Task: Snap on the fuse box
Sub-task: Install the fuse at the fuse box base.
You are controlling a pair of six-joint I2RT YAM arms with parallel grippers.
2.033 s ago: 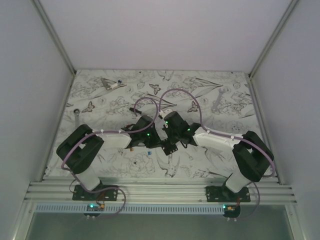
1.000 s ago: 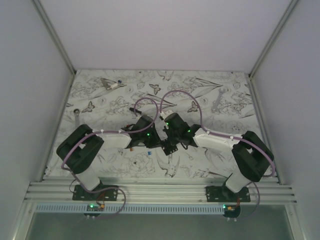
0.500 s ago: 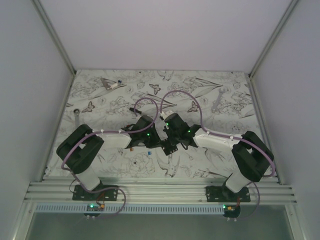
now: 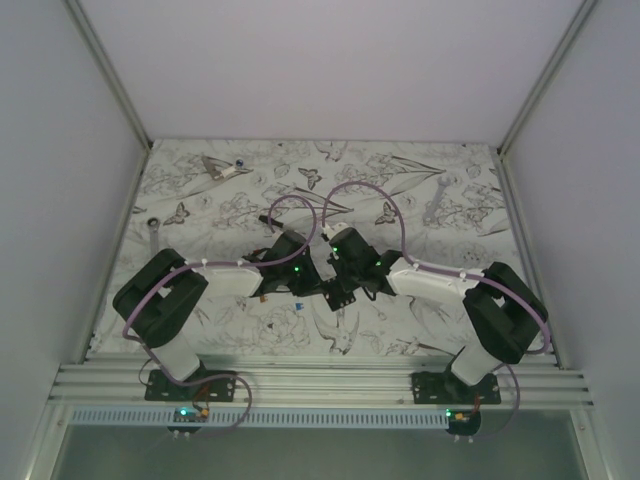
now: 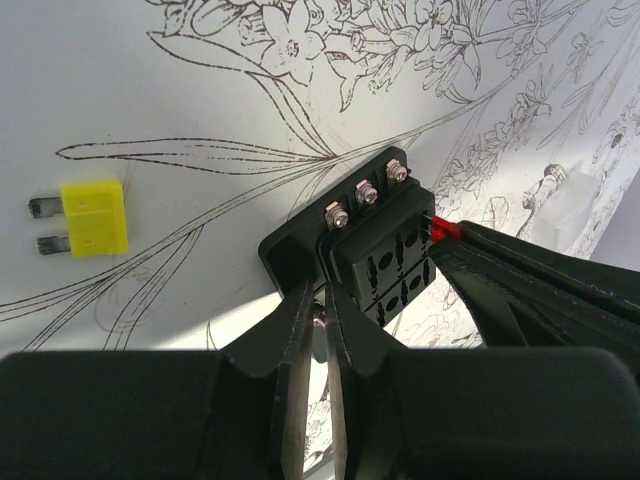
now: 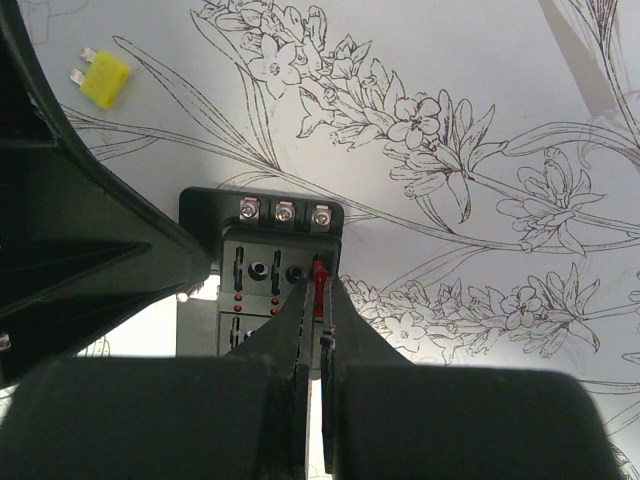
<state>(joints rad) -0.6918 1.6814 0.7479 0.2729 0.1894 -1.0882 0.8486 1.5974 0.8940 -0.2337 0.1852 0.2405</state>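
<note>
Left wrist view: the fuse box [image 5: 378,250], a small black block with three screws along its far edge and rows of slots on its top face, sits just right of the frame's centre on the flower-printed desk [image 5: 200,90]. The left end effector [image 5: 318,308] is narrowed to a thin gap and pinches the box's near-left rim between its fingertips. A loose yellow fuse [image 5: 92,216] lies flat at the left of the frame, well apart from the box. The right end effector comes in from the right edge, with a red fuse [image 5: 446,230] at its tip touching the box's right side.

In the right wrist view the right end effector [image 6: 318,305] is closed tight on that red fuse, which stands upright over a slot in the box's right-hand column; whether it is fully seated cannot be told. The left end effector fills the left of this frame, against the box's left side.

In the top external view both arms meet at the middle of the desk, and a wrench [image 4: 437,204] lies at the upper right.
</note>
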